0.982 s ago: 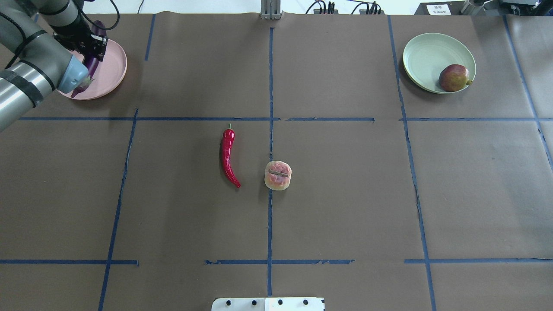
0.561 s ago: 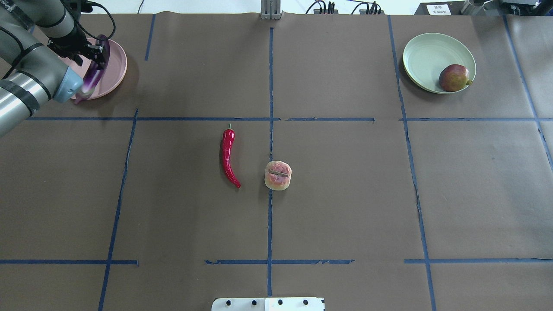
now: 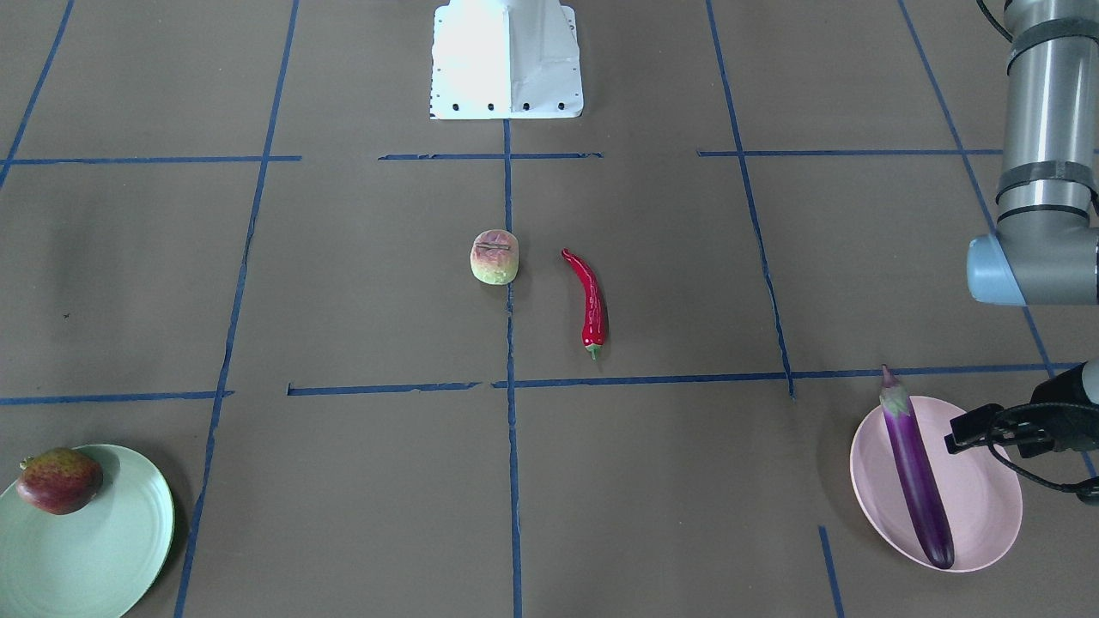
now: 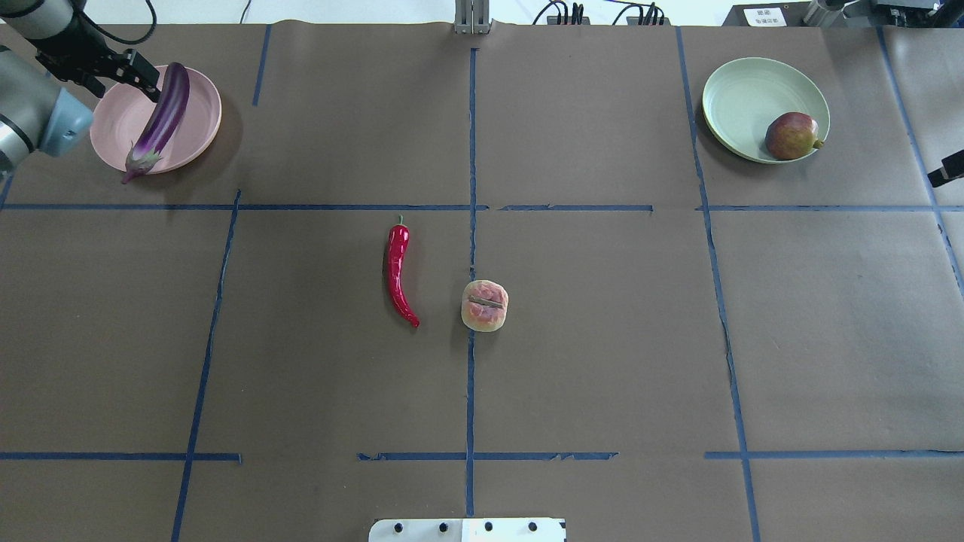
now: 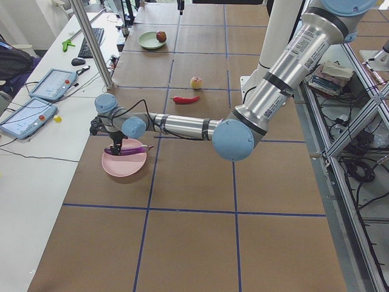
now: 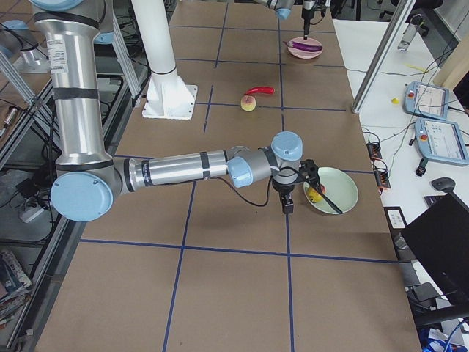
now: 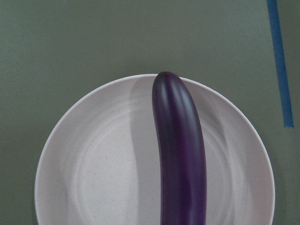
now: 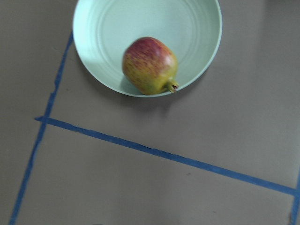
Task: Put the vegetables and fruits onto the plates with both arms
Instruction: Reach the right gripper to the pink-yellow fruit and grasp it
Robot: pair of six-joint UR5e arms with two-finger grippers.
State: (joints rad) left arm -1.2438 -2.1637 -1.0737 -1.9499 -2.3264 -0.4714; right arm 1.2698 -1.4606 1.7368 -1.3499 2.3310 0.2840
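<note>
Left gripper (image 4: 143, 75) hangs just beside the eggplant (image 4: 160, 119), fingers apart, holding nothing. Right gripper (image 4: 947, 168) only pokes in at the edge; I cannot tell if it is wide or closed. Pink plate (image 4: 120, 120) holds the eggplant. Green plate (image 4: 745, 98) holds the pomegranate (image 4: 791, 136). Chili (image 4: 397, 275) and pale fruit (image 4: 485, 306) lie close together on the table (image 4: 602, 339).

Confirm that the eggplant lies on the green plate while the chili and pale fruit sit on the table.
Wrong plate: the overhead view shows the eggplant on the pink plate. The chili and pale fruit do sit on the table.
</note>
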